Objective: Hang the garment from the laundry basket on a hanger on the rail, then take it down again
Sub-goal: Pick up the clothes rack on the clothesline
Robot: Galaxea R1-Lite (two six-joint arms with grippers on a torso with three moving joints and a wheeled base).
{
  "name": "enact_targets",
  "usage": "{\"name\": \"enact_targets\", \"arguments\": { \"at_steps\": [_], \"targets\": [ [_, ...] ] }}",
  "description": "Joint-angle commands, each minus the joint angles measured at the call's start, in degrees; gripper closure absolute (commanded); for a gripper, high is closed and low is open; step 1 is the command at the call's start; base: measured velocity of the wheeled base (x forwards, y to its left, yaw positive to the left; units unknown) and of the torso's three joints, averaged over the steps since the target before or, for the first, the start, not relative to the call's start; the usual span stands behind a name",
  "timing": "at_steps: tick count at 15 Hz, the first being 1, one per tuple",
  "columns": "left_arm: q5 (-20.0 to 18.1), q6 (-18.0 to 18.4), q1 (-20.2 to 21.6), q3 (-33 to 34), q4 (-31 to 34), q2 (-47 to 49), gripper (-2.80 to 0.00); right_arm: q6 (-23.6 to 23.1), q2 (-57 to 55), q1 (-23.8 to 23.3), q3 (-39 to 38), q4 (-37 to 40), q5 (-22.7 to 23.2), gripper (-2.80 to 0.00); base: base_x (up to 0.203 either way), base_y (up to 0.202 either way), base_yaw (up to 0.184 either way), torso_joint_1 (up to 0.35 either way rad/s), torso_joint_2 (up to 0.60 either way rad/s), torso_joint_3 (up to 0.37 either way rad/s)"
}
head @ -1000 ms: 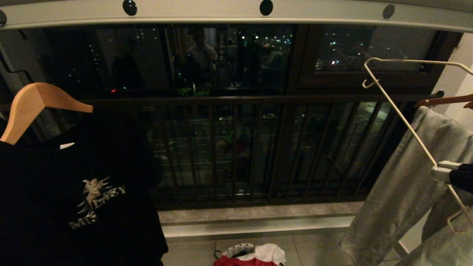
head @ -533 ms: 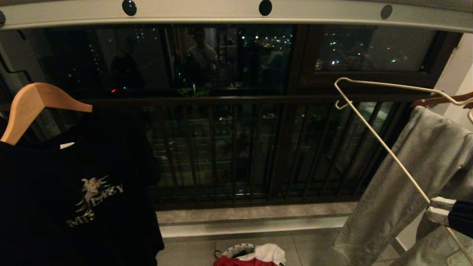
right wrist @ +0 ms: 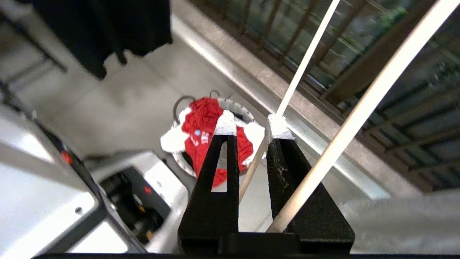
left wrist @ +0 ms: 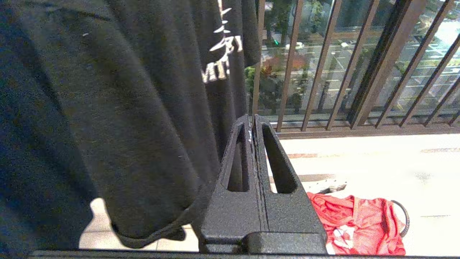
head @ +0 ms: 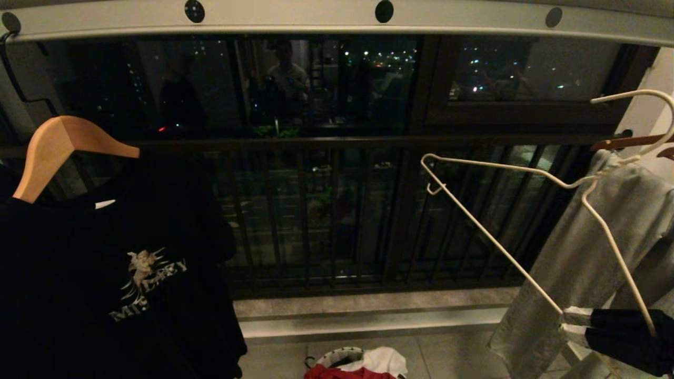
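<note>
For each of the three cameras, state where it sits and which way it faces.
Head view: high, facing the balcony railing under the rail; the right gripper shows, holding the hanger.
Left wrist view: behind the shut left gripper, beside the black T-shirt.
Right wrist view: behind the right gripper, looking down.
Shared: the garment in the laundry basket.

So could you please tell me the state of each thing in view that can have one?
white wire hanger: off the rail, tilted, gripped on its bottom wire
right gripper: shut on the hanger
left gripper: shut, empty
red T-shirt: crumpled in the laundry basket
white T-shirt: in the basket too
rail: middle holes free
black T-shirt: hanging on a wooden hanger
grey trousers: hanging
</note>
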State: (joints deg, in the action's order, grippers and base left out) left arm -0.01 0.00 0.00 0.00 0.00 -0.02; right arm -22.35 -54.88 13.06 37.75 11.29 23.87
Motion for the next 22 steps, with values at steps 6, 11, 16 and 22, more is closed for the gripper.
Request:
{"name": "enact_targets", "arguments": {
  "at_steps": [6,11,16,22],
  "targets": [
    [0.0,0.0,0.0,0.0,0.0,-0.1,0.0,-6.2,-5.1,0.4,0.0,0.1,1.5,0.0,0.0,0.0,0.0,0.0,0.0,0.0],
    [0.0,0.0,0.0,0.0,0.0,0.0,0.0,-7.4,-5.1,0.4,0.1,-0.1,1.5,0.0,0.0,0.0,0.0,0.0,0.0,0.0],
    [0.0,0.0,0.0,0.0,0.0,0.0,0.0,-7.4,-5.1,0.4,0.2,-0.4,1.4,0.0,0.0,0.0,0.0,0.0,0.0,0.0],
    [0.0,0.0,0.0,0.0,0.0,-0.1,0.0,-7.4,-5.2,0.4,0.4,-0.6,1.3,0.0,0.0,0.0,0.0,-0.013,0.03,0.017]
  ]
}}
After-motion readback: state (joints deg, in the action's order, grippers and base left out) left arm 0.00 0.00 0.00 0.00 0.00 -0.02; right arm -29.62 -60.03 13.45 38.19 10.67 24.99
